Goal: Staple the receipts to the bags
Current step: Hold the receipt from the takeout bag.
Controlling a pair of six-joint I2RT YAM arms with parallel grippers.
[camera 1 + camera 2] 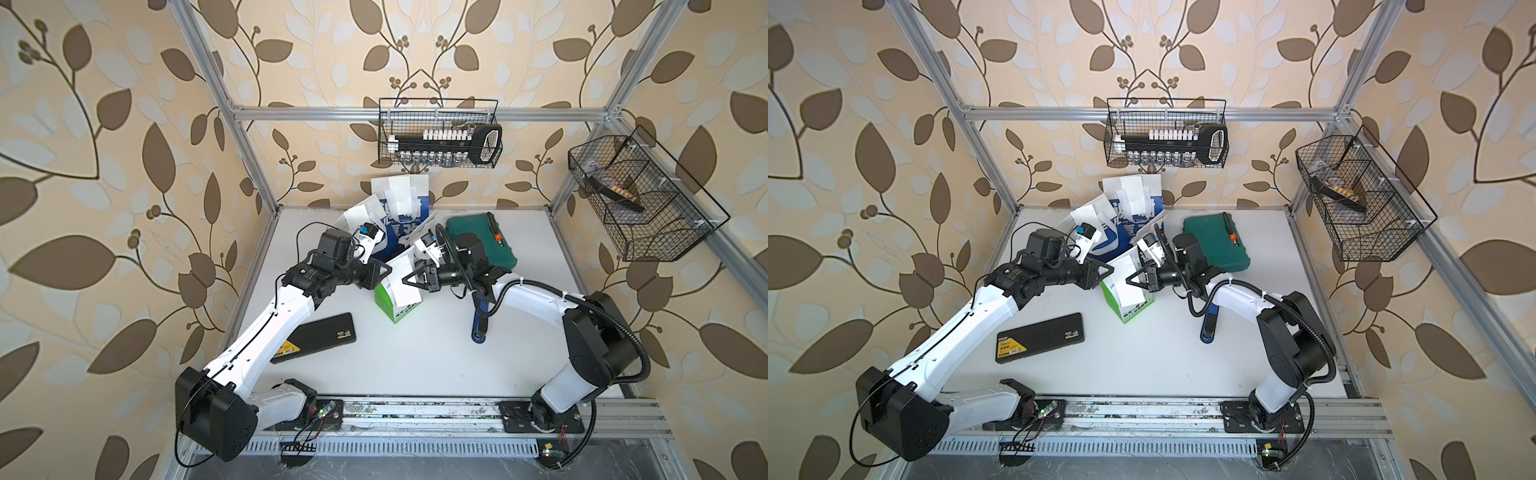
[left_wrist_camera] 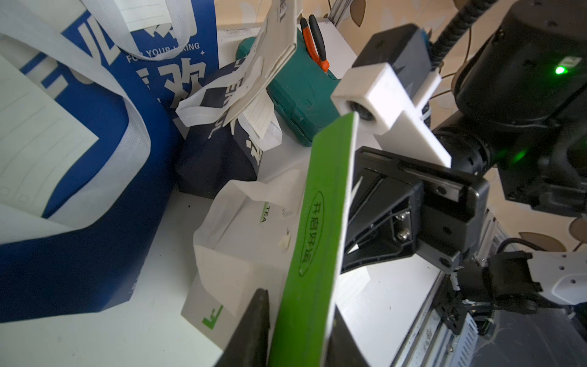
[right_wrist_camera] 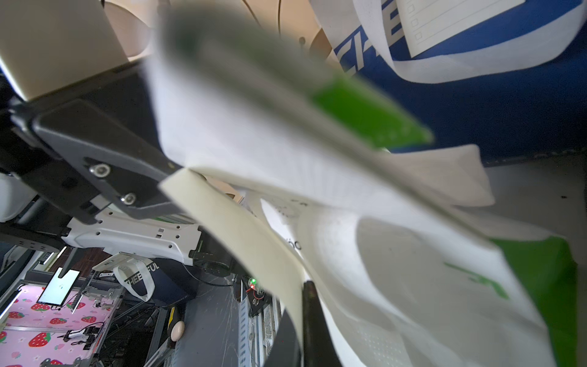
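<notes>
Presently the white-and-green bag is found near the green case, on the left arm's side of it. Its green flank is between the left gripper fingers. A receipt draped over it is clamped by the right gripper. Four bags are counted, and at least four receipts.

Flat black case w/ yellow label lies front-left on the desk. Green case sits at back right, w/ orange-handled pliers on top. Wire basket on rear wall holds a socket rack; 2nd wire basket hangs on right wall.
</notes>
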